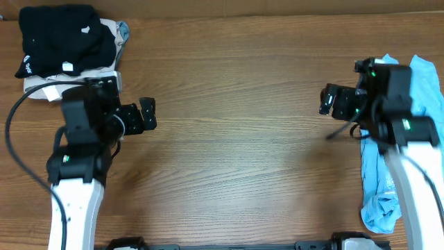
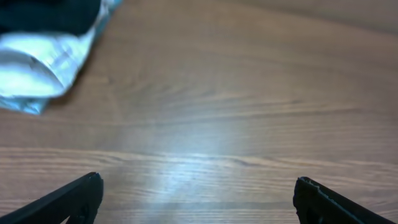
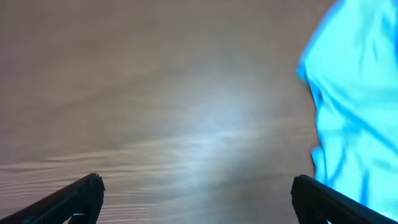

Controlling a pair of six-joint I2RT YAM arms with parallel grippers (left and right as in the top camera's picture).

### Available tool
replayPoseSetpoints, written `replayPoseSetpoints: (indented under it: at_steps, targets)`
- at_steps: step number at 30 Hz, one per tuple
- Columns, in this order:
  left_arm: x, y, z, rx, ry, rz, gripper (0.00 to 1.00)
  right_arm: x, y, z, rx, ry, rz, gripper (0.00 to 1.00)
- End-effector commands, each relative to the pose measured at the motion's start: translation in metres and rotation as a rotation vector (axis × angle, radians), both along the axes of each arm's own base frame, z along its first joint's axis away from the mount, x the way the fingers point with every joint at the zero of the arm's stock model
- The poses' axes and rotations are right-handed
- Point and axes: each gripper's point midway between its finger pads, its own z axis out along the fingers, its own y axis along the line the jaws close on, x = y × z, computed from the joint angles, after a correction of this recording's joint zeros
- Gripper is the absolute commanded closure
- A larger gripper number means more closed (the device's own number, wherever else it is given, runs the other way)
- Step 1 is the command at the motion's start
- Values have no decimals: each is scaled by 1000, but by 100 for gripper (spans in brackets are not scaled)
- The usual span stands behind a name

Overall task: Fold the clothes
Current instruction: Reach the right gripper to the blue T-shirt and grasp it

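Surface: brown wood-grain surface, bare across its middle between the two arms.
Clothes: light sky-blue thin-fabric T-shirt, crumpled and unfolded in a long heap along the right edge of the surface, partly under the right arm. In the right wrist view it fills the right side as bright blue folds. No print shows.
Right claw: released, jaws spread wide, grasping nothing. It points toward the middle of the surface, over bare wood, with the T-shirt just beside it on its outer side and not touching.
Left claw: released too, jaws wide apart and empty. It faces the middle of the surface from the left, over bare wood.
Black folded garment: at the far left corner of the surface, on top of a pile.
Beige folded garment: under the black one, its pale edge sticking out toward the left arm. It shows at the upper left of the left wrist view.
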Motion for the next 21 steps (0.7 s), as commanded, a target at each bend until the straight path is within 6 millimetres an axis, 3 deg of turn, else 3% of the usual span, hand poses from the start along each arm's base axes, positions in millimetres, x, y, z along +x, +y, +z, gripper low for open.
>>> replayPoseSetpoints:
  at_steps: [1, 5, 10, 21]
  targets:
    - [11, -1, -16, 0, 57, -13, 0, 8, -27, -36, 34, 116, -124, 0]
    - [17, -1, -45, -11, 143, -12, 0, 8, -54, -78, 153, 237, -292, 0]
    - [19, -8, -68, -55, 217, -32, 0, 5, -97, -114, 221, 284, -501, 0]
    - [21, -17, -67, -99, 210, -67, 0, -10, -155, -159, 185, 238, -659, 0]
